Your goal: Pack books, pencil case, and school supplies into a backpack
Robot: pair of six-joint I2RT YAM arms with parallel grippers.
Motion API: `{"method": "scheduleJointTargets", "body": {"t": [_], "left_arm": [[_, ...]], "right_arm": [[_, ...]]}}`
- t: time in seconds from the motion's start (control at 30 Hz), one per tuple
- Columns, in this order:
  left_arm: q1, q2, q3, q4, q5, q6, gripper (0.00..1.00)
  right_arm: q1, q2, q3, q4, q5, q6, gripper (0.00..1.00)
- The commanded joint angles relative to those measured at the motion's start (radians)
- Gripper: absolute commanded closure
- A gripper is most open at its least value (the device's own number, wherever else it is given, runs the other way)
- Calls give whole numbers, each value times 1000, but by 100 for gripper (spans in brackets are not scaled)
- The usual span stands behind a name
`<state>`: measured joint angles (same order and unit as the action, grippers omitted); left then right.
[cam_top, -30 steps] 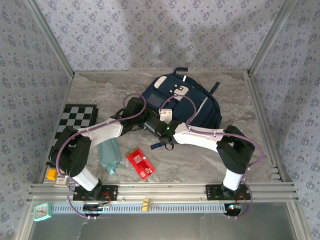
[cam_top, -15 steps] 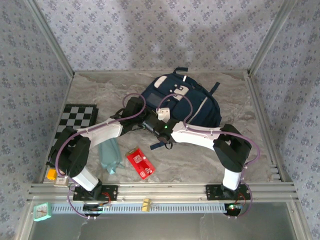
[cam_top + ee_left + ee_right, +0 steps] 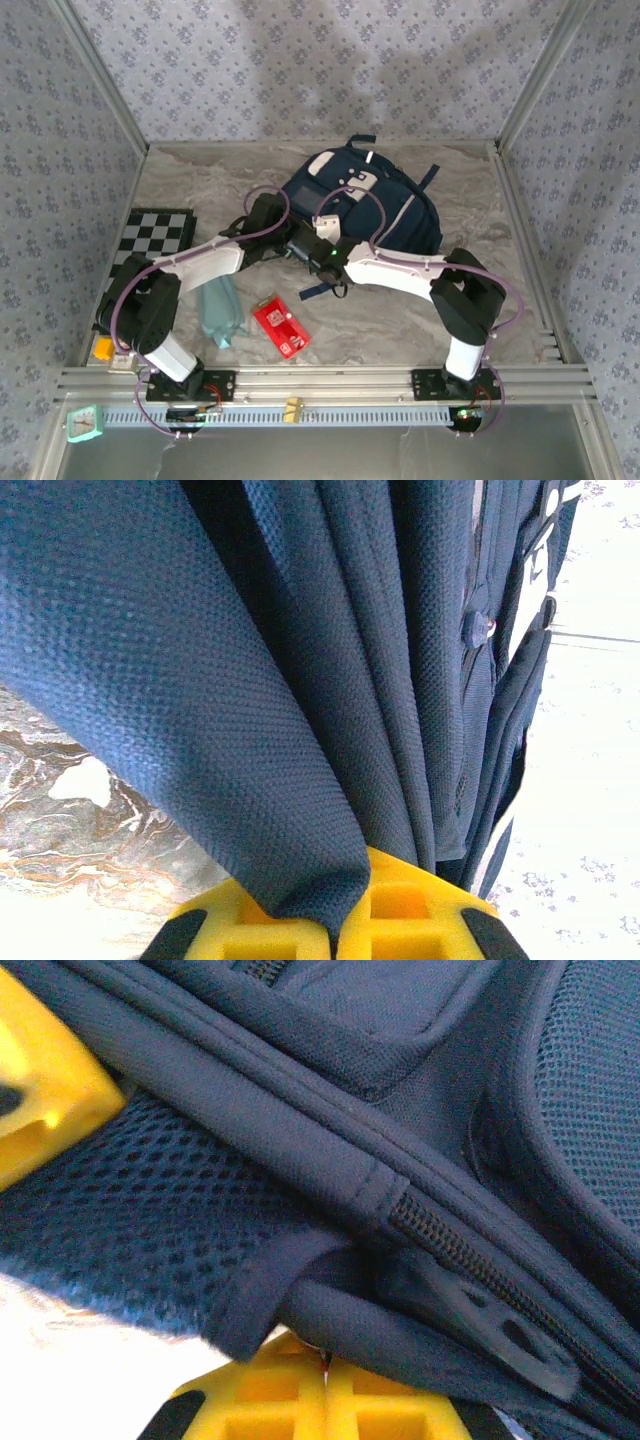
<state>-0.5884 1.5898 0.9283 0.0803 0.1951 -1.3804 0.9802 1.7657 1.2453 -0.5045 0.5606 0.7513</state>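
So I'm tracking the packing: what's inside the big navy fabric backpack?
Nothing inside can be seen: outer cloth covers the interior of the large navy fabric backpack. The long pale teal fabric pouch and the small flat red packet lie outside it, on the marbled table.

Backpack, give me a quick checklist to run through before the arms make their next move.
1. Left gripper pinching backpack fabric: ok.
2. Right gripper shut against the backpack, fabric caught: cannot tell.
3. Zipper opened: not ok, teeth look closed.
4. Pencil case and red packet lying free on the table: ok.
5. Books located: cannot tell.
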Motion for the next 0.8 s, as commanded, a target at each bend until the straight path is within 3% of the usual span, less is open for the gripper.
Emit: {"method": "scheduleJointTargets", "body": {"t": [0.0, 0.33, 0.53, 0.77], "left_arm": [[38, -61, 54, 26, 44, 33, 100], [140, -39, 59, 5, 63, 66, 100], [141, -18, 67, 16, 81, 62, 100], [131, -26, 70, 9, 72, 67, 100]], "right_arm": [[-2, -78, -44, -51, -62, 25, 100], [-31, -277, -293, -203, -88, 112, 100], [-75, -292, -341, -60, -102, -26, 100], [-90, -224, -328, 48, -128, -111, 79]]}}
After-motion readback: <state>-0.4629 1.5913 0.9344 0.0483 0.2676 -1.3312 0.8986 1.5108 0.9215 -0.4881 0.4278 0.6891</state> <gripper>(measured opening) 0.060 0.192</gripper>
